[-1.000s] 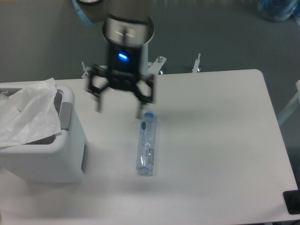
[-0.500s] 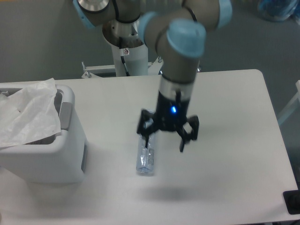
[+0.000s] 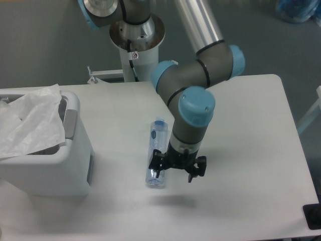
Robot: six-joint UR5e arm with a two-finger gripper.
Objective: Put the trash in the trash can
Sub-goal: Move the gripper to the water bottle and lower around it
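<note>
A slim clear bottle (image 3: 156,150) with a blue cap lies on the white table (image 3: 241,125), cap pointing away from the camera. My gripper (image 3: 175,173) hangs open well above the table at the bottle's lower end, its left finger next to the bottle and its right finger further right. The white trash can (image 3: 50,168) stands at the left edge. A crinkled white plastic bag (image 3: 27,123) lies across the can's open top and hangs over its rim.
The arm's base column (image 3: 135,42) rises behind the table's far edge. A dark object (image 3: 313,217) sits at the table's front right corner. A blue item (image 3: 298,10) lies on the floor at the top right.
The gripper has swung from above the bottle's cap down toward the camera and lowered over the bottle's near end, staying open. The bottle and the bag have not moved.
</note>
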